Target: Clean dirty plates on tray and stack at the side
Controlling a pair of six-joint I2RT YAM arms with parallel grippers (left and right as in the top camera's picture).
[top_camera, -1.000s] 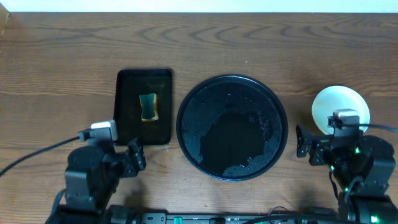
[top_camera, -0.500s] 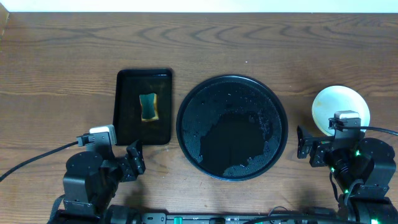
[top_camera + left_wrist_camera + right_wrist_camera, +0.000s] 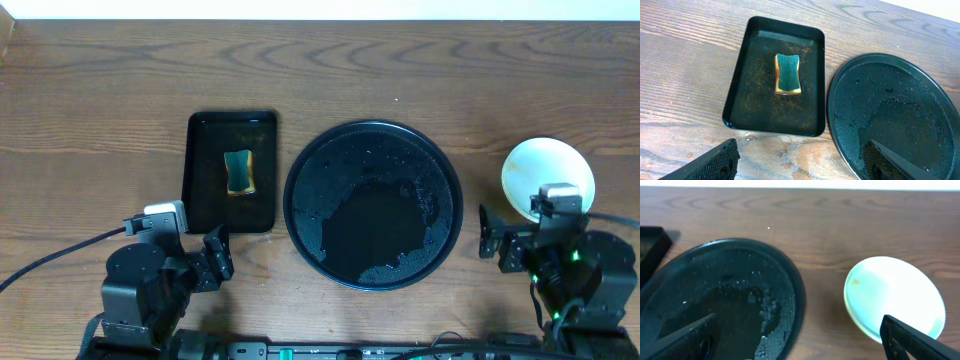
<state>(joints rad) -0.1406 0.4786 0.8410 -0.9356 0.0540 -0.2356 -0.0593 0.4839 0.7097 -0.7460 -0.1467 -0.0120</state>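
overhead, tray: the tray (image 3: 330, 165) sits mid-table (image 3: 100, 80), wet and glossy, with no plate on it.
overhead, plates: the plates (image 3: 545, 168) lie piled flat on the table to the right of the tray, clear of its rim. I cannot tell how many are in the pile.
overhead, nearer arm: the right end effector (image 3: 488, 232) is near the pile, which lies ahead of it and to its right. The left end effector (image 3: 216, 250) is well apart, beyond the tray, beside the small tray (image 3: 200, 150) with its sponge (image 3: 238, 172).
left wrist, end effector: fingers spread wide with nothing between them. No plates show here.
right wrist, end effector: fingers spread wide and empty, pile ahead-right, tray ahead-left.
right wrist, pile's lie: round, so no long axis and no heading. It sits level, hollow side up, with a brown speck by the left rim.
judgement: the work looks done; any further touch falls to the right arm.
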